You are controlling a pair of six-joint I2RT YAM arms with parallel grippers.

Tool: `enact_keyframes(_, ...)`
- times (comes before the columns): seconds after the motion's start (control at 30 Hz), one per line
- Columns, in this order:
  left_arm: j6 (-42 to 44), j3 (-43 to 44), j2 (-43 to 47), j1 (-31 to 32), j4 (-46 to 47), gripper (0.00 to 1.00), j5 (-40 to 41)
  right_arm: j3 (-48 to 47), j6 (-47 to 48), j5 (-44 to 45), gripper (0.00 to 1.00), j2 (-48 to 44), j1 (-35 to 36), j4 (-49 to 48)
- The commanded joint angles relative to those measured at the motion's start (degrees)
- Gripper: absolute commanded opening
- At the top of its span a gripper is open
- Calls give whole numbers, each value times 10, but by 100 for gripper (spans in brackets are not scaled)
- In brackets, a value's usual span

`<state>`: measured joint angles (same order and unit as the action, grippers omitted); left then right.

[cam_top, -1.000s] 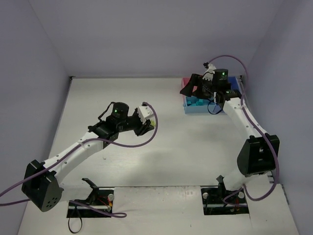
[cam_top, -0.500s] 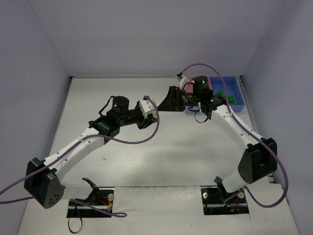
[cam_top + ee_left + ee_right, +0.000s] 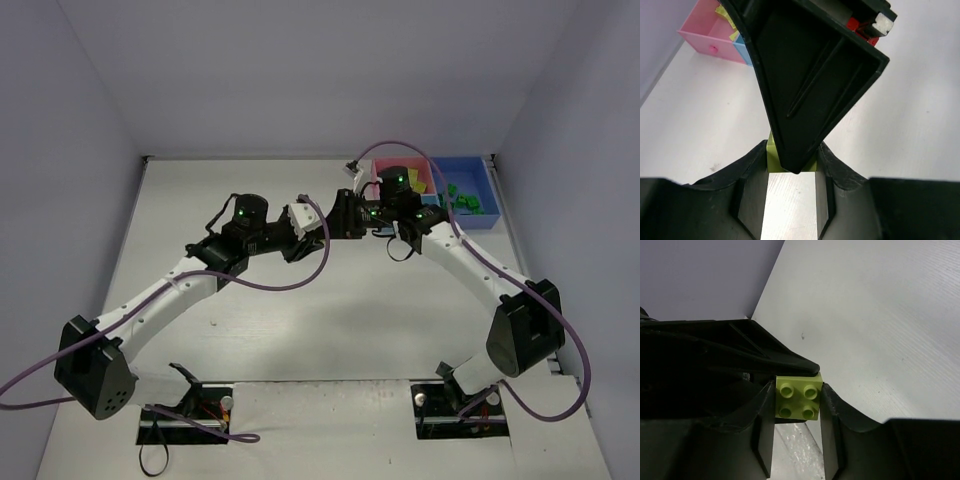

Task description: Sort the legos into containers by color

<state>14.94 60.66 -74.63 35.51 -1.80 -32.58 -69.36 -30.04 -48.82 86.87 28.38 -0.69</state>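
Bench (image 3: 330,330): white, matte; containers (image 3: 470,170) stand at its far right corner, joined as one block; pink tray (image 3: 695,39) touching light blue tray (image 3: 743,51); darker blue tray (image 3: 468,172) at right end; small dark speck (image 3: 802,335) on bare surface.

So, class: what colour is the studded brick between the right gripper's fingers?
The brick is yellow-green; it shows best in the right wrist view.

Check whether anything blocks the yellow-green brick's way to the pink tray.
The left hand and right hand both pinch the brick, short of the pink tray. Nothing loose shows between brick and tray; only the left hand's grip would likely hold it back.
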Motion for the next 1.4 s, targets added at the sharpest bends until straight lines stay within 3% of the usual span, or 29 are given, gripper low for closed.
enact_keyframes(0.0,8,40,10,-4,51,6,-7,0,1,-7,23,-18,8,-34)
enact_keyframes(0.07,8,37,11,-4,51,6,-6,-2,3,-4,2,-15,9,-34)
enact_keyframes(0.13,9,34,14,-3,50,7,-1,-7,11,-1,0,-10,7,-30)
enact_keyframes(0.23,-3,24,18,-4,51,34,21,-24,34,23,0,-6,-5,-19)
enact_keyframes(0.3,-14,13,25,-4,51,63,44,-39,58,60,0,0,-35,-6)
enact_keyframes(0.33,-24,7,30,-4,53,66,59,-47,66,78,0,4,-49,-2)
enact_keyframes(0.47,-124,-32,76,-4,68,69,193,-107,98,213,1,30,-121,21)
enact_keyframes(0.57,-189,-35,93,-5,22,70,254,-141,141,363,3,71,-152,19)
enact_keyframes(0.7,-269,-41,120,-9,-87,72,340,-233,165,442,5,173,-187,14)
enact_keyframes(0.8,-312,-60,148,-11,-120,72,355,-289,169,464,15,240,-203,12)
enact_keyframes(0.97,-362,-97,203,-14,-143,79,380,-350,174,469,46,319,-211,11)
enact_keyframes(1.0,-366,-97,207,-14,-147,79,384,-357,170,464,56,324,-211,12)
enact_keyframes(1.1,-375,-94,222,-15,-169,79,394,-372,175,464,74,328,-212,12)
enact_keyframes(1.3,-394,-64,232,-21,-219,84,433,-287,169,462,100,207,-212,12)
enact_keyframes(1.37,-403,-59,234,-23,-226,84,442,-217,170,467,100,126,-212,12)
